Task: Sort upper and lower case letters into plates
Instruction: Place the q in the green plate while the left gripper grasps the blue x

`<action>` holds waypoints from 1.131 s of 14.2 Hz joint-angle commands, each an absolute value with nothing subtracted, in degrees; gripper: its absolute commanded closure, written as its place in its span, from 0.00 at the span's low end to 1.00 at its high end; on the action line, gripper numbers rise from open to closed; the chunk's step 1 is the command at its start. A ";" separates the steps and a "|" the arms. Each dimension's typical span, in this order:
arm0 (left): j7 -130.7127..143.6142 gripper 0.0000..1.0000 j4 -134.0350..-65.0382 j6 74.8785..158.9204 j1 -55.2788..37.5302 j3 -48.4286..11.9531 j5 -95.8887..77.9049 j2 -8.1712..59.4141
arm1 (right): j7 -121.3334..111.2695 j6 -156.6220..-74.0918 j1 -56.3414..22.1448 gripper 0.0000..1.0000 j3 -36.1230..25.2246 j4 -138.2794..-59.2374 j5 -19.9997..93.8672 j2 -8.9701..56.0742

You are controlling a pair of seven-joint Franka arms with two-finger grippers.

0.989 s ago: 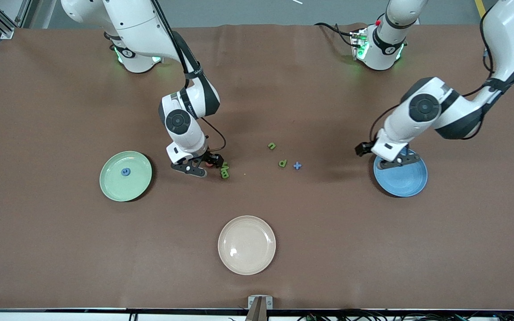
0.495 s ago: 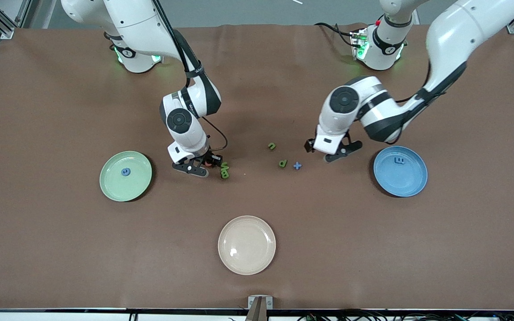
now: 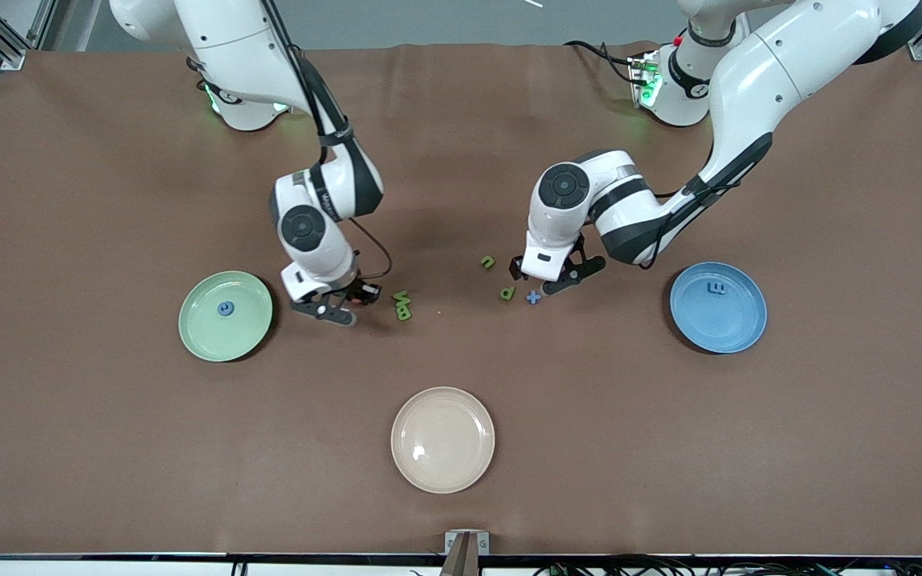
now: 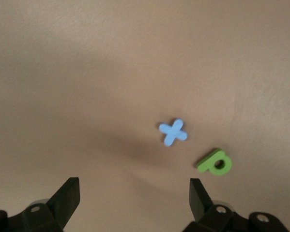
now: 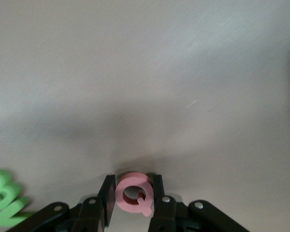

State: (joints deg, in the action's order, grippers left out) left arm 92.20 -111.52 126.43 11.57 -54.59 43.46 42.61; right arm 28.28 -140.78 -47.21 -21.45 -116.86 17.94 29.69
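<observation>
Two arms work over a brown table point(image 3: 109, 448) scattered with tiny toy letters. A pink letter Q point(image 5: 133, 194) sits pinched between the fingers of the right gripper point(image 3: 341, 304), which are clamped on its sides just above the table between the mint green plate point(image 3: 205, 336) and a pair of green letters point(image 3: 402, 305) lying touching each other. A blue letter point(image 3: 225, 308) rests in the mint plate. Toward the left arm's end, the left gripper point(image 3: 545, 280) hangs with its fingers wide apart, holding nothing, over a blue cross-shaped letter point(image 4: 173, 132) and just beside a green letter p point(image 4: 215, 162). Another green letter point(image 3: 487, 262) lies near them, farther from the front camera. A blue letter point(image 3: 715, 287) lies in the blue plate point(image 3: 737, 332). A cream plate point(image 3: 442, 472) sits nearest the front camera.
</observation>
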 commanded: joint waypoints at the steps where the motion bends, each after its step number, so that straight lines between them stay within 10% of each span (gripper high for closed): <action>1: 91.06 0.01 -106.80 127.00 6.96 -50.90 43.59 45.88 | 15.78 -133.26 -46.41 0.99 -28.62 -117.43 18.90 25.14; 16: 62.60 0.01 -104.50 129.46 3.78 -47.46 44.99 45.70 | -6.06 -132.89 -38.14 0.98 -32.61 -118.48 25.56 27.77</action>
